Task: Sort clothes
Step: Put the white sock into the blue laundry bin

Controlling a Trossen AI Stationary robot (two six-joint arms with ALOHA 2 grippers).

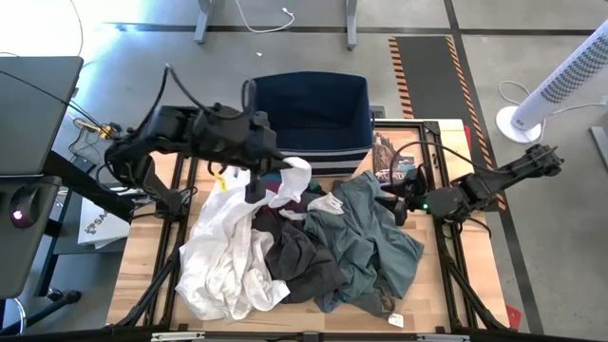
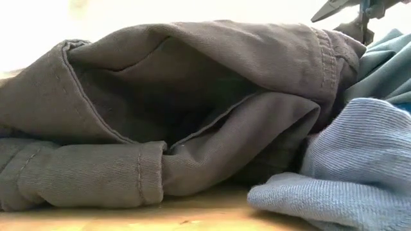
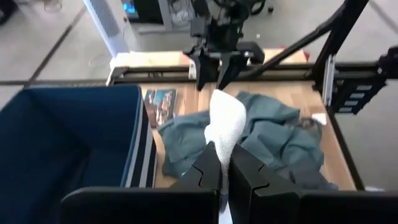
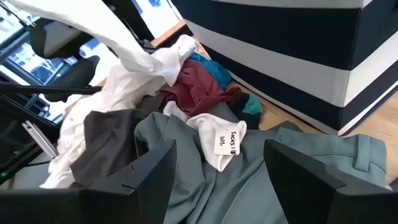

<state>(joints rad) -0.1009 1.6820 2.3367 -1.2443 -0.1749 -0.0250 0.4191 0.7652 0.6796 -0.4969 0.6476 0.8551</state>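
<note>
Near the table's (image 1: 142, 275) far edge, left gripper (image 1: 255, 182) clamped on white garment (image 1: 223, 252), right gripper (image 1: 397, 204) wide open, empty.

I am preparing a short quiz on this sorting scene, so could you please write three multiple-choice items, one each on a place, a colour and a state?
1. Where does the navy bin stand?
A. at the table's far edge
B. under the table
C. on the clothes

2. What colour is the garment held by the left end effector?
A. maroon
B. white
C. black

3. How is the right end effector?
A. shut on a sock
B. open, empty
C. shut on the bin

Answers:
1 A, it sits beyond the pile.
2 B, the white garment rises from the closed fingers.
3 B, its fingers stand apart above the grey-green trousers.
</note>
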